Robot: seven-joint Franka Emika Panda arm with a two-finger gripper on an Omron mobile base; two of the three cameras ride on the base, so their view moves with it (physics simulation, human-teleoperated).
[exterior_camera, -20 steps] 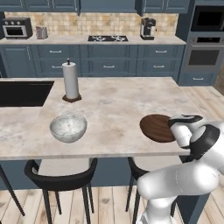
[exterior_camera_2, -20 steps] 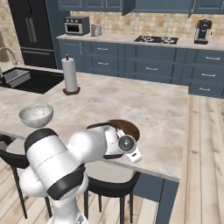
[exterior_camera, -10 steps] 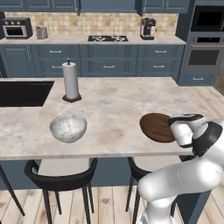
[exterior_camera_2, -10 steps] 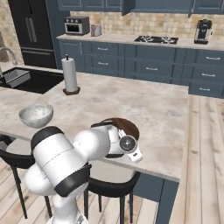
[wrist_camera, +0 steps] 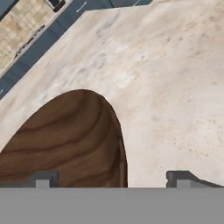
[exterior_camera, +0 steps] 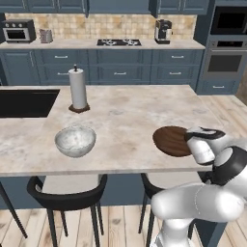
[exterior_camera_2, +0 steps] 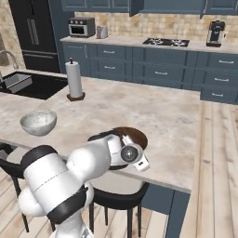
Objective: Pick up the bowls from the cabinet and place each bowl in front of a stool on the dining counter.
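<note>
Gripper (wrist_camera: 113,178) jaws stand wide, holding nothing; one fingertip overlaps the wooden bowl's (wrist_camera: 65,140) inside at lower left of the hand view. That bowl rests on the dining counter (exterior_camera: 130,116), lower right, above a stool (exterior_camera: 152,185).

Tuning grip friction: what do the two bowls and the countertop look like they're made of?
Brown bowl: looks like wood, dark matte, with clear grain rings. Grey bowl: seems stone or marbled ceramic, with white veining and a slight sheen. Countertop: beige marble-look slab, mottled and smooth; it could be real stone or laminate, the render leaves that open.
</note>
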